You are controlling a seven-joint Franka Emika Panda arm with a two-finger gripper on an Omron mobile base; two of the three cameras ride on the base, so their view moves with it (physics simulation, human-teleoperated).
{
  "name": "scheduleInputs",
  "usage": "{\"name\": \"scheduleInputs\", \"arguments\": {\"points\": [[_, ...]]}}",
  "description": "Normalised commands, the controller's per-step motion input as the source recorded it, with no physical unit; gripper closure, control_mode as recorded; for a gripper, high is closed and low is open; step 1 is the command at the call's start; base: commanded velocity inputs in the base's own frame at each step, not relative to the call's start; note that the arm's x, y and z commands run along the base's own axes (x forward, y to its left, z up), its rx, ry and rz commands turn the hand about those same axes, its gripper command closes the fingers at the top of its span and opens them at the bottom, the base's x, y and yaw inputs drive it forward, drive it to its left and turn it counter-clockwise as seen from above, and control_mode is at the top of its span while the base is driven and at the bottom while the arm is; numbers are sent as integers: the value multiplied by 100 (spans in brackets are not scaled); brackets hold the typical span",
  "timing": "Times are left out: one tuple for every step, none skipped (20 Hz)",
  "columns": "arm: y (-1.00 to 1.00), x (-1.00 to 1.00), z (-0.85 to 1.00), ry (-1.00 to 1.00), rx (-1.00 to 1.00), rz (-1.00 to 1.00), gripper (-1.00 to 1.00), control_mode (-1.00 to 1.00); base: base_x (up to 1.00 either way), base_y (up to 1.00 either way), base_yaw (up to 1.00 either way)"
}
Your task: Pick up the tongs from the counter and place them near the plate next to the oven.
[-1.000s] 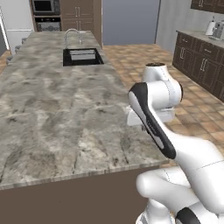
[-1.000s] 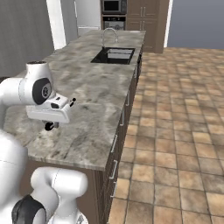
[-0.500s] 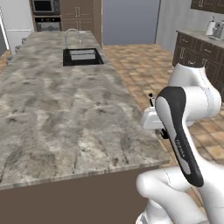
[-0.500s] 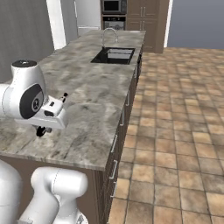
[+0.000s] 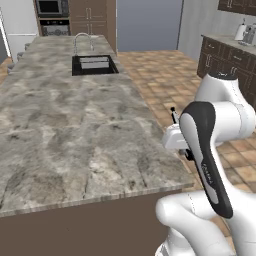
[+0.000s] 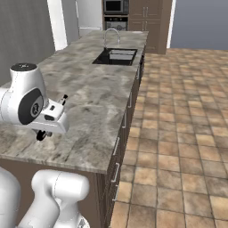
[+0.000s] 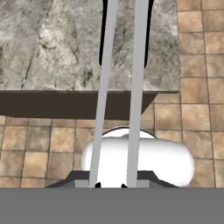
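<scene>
Hand view shows you the counter (image 7: pixel 65 43) edge and tiled floor (image 7: pixel 197 65) beneath, with the tongs (image 7: pixel 120 87) running up from the gripper (image 7: pixel 111 183), their two silver arms ending in black tips over the stone. Your fingers are pinching the tongs at their lower end. They are off the counter, so I judge the carry is under way: keep the pinch firm and swing slowly, since that long, slim tool could twist or slip. As for containers, the black sink (image 5: pixel 92 65), with its faucet (image 5: pixel 82 40), looks empty.
</scene>
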Motion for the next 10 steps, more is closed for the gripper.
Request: {"name": "scheduleInputs", "arguments": {"points": [[-12,-31,0,-4,0,0,100,-100,0,0,0],[0,0,0,0,0,0,100,100,-47,-46,-4],[0,0,0,0,0,0,100,100,-39,-61,-4],[0,0,0,0,0,0,100,100,-30,-86,-1],[0,0,0,0,0,0,100,100,-12,-100,0],[0,0,0,0,0,0,100,100,0,-100,-3],[0,0,0,0,0,0,100,100,-6,-100,-4],[0,0,0,0,0,0,100,100,0,-100,-3],[0,0,0,0,0,0,100,100,0,-100,-4],[0,0,0,0,0,0,100,100,0,-100,-7]]}}
